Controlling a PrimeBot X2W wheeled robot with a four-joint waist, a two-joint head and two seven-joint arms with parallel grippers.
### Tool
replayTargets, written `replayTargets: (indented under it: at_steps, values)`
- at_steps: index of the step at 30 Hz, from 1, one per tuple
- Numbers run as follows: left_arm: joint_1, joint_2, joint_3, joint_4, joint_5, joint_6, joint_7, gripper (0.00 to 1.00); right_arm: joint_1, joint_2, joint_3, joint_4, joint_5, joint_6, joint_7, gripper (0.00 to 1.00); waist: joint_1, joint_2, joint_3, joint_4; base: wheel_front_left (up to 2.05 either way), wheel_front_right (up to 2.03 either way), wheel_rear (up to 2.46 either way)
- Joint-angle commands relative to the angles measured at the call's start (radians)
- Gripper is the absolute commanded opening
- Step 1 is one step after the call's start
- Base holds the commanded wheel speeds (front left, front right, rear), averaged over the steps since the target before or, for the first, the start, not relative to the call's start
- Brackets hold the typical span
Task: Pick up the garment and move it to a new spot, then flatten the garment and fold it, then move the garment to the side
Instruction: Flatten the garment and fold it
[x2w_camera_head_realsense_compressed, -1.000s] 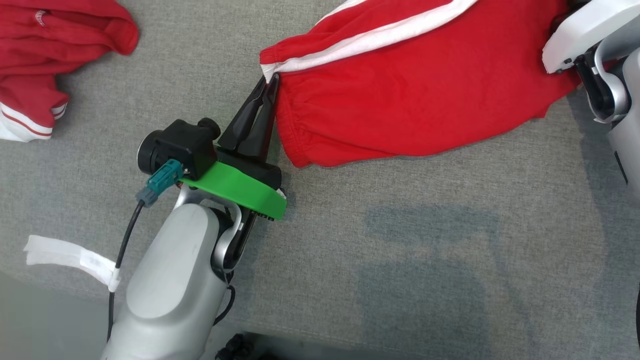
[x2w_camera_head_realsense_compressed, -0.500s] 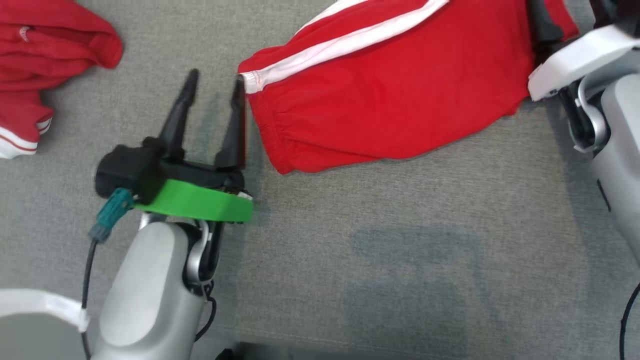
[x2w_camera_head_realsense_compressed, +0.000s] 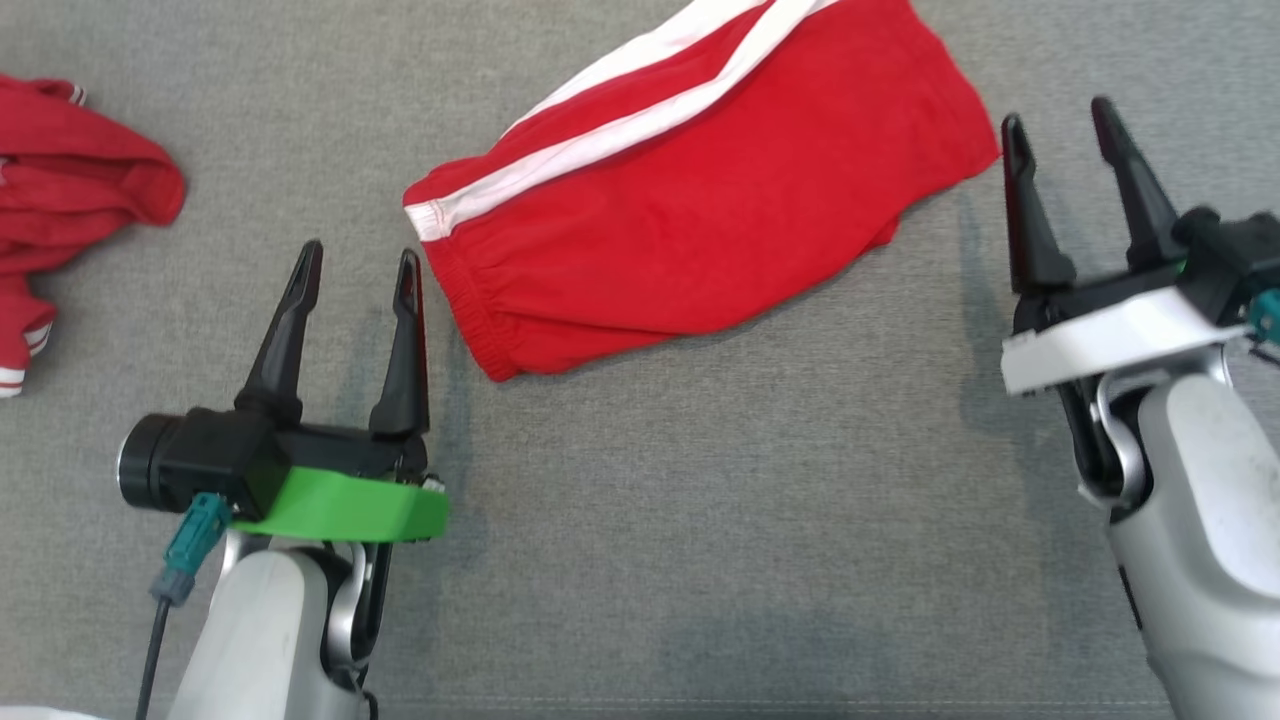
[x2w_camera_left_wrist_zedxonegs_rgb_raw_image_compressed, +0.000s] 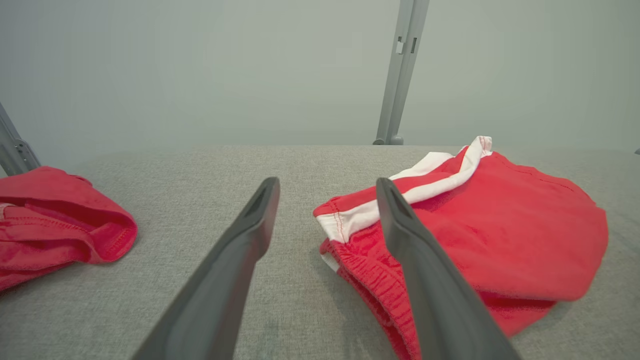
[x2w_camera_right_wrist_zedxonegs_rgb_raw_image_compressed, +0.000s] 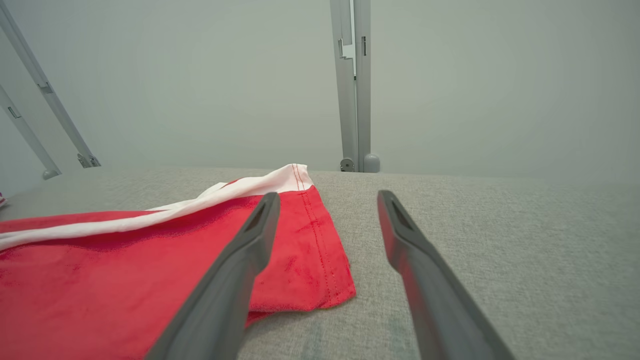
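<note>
The garment (x2w_camera_head_realsense_compressed: 690, 210) is a pair of red shorts with white side stripes, lying folded and flat on the grey cloth surface (x2w_camera_head_realsense_compressed: 700, 520). My left gripper (x2w_camera_head_realsense_compressed: 360, 250) stands open just left of the elastic waistband, apart from it, with nothing between its fingers. My right gripper (x2w_camera_head_realsense_compressed: 1057, 110) is open too, just right of the hem corner and clear of it. In the left wrist view the garment (x2w_camera_left_wrist_zedxonegs_rgb_raw_image_compressed: 500, 235) lies behind the right finger of the left gripper (x2w_camera_left_wrist_zedxonegs_rgb_raw_image_compressed: 327, 185). In the right wrist view the garment (x2w_camera_right_wrist_zedxonegs_rgb_raw_image_compressed: 125, 270) spreads to the left of the right gripper (x2w_camera_right_wrist_zedxonegs_rgb_raw_image_compressed: 327, 197).
A second red garment (x2w_camera_head_realsense_compressed: 70, 210) lies crumpled at the far left, also in the left wrist view as a red heap (x2w_camera_left_wrist_zedxonegs_rgb_raw_image_compressed: 55, 220). Grey metal posts (x2w_camera_left_wrist_zedxonegs_rgb_raw_image_compressed: 400, 70) (x2w_camera_right_wrist_zedxonegs_rgb_raw_image_compressed: 352, 85) rise beyond the far edge of the surface.
Both grippers have opened and let go of the garment, then drawn back from its ends. The garment now lies free. The head camera has also shifted.
</note>
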Motion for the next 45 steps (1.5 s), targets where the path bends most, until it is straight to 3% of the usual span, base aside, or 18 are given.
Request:
replayTargets:
  at_steps: [1, 11, 29, 37, 45]
  values:
    - [0.027, 0.015, 0.002, 0.004, 0.008, 0.005, -0.003, 1.00, 0.043, 0.008, -0.009, -0.026, -0.014, -0.001, -0.003, 1.00, 0.0000, 0.0000, -0.058, -0.052, 0.00, 0.00, 0.00]
    - [0.103, 0.037, 0.001, 0.004, -0.007, 0.013, 0.019, 1.00, 0.210, 0.051, -0.056, -0.132, -0.038, -0.001, -0.003, 1.00, 0.0000, 0.0000, -0.111, -0.088, 0.00, 0.00, 0.00]
    - [0.070, 0.031, -0.019, -0.007, -0.018, 0.021, 0.033, 1.00, 0.173, 0.034, -0.063, -0.129, -0.033, -0.001, 0.024, 1.00, 0.0000, 0.0000, -0.099, -0.060, 0.00, 0.00, 0.00]
    - [0.012, -0.002, -0.042, -0.018, -0.021, 0.016, 0.016, 1.00, 0.047, -0.042, -0.035, -0.044, -0.024, -0.001, 0.090, 1.00, 0.0000, 0.0000, -0.010, 0.043, 0.00, 0.00, 0.00]
    - [-0.036, -0.032, -0.064, 0.012, -0.024, -0.005, 0.001, 1.00, -0.090, -0.096, 0.027, 0.186, 0.011, -0.001, 0.129, 1.00, 0.0000, 0.0000, 0.061, 0.126, 0.00, 0.00, 0.00]
